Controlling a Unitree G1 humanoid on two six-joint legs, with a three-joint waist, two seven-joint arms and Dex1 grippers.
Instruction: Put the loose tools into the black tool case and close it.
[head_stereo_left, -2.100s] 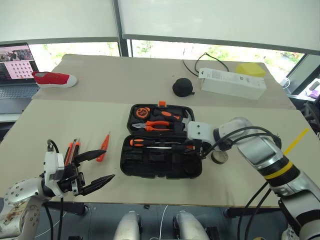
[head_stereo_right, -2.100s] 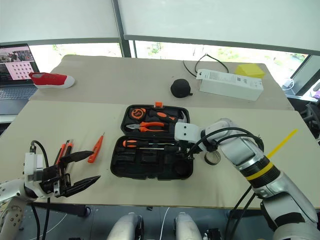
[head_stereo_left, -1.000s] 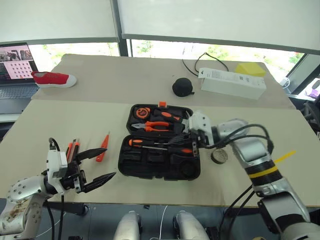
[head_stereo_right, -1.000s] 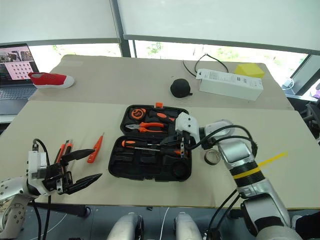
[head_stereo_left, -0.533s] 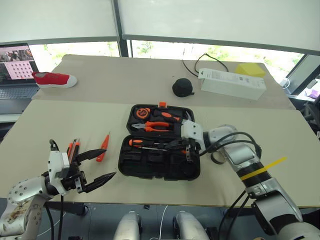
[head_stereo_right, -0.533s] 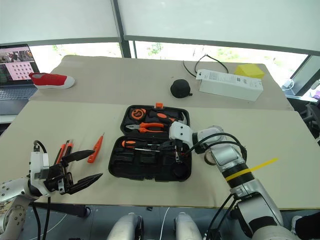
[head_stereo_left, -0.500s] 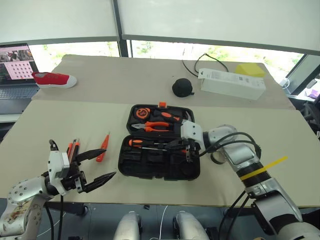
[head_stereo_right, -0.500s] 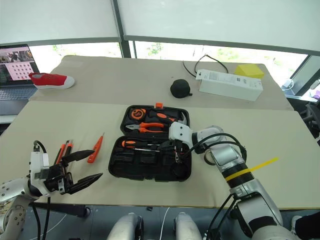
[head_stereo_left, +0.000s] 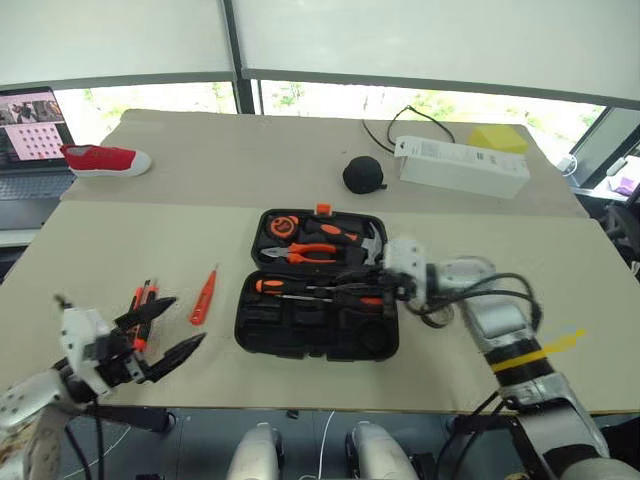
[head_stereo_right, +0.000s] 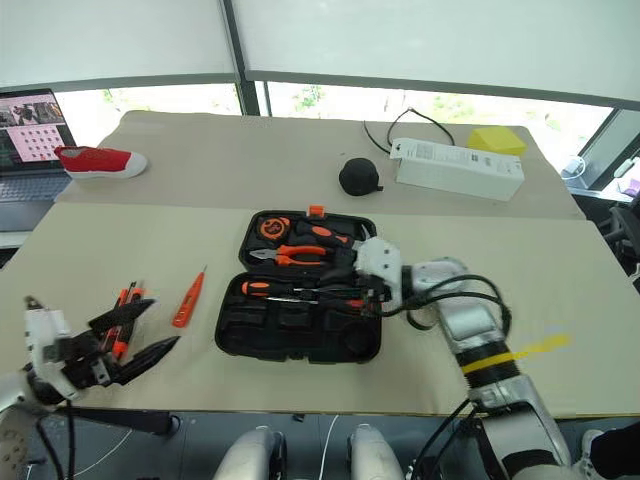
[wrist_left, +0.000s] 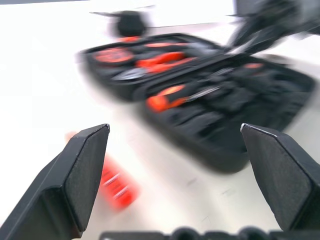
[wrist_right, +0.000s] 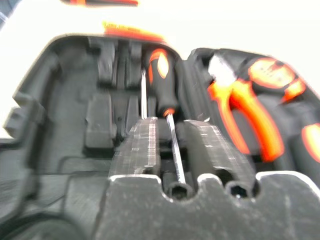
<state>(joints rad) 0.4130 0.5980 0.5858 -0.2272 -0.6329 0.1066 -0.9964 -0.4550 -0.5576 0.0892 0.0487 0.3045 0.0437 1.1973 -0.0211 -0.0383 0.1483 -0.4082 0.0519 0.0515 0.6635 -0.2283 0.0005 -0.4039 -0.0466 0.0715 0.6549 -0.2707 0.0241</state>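
Our left gripper (head_stereo_left: 168, 330) sits low at our left side, arm bent, its two black fingers (wrist_left: 82, 175) spread wide apart and empty, pointing forward and toward our right. Our right arm reaches forward with the wrist bent so that our right gripper (head_stereo_left: 372, 290) points toward our left, nearly level. Its fingers (wrist_right: 142, 145), seen from the right wrist, stand a narrow gap apart.
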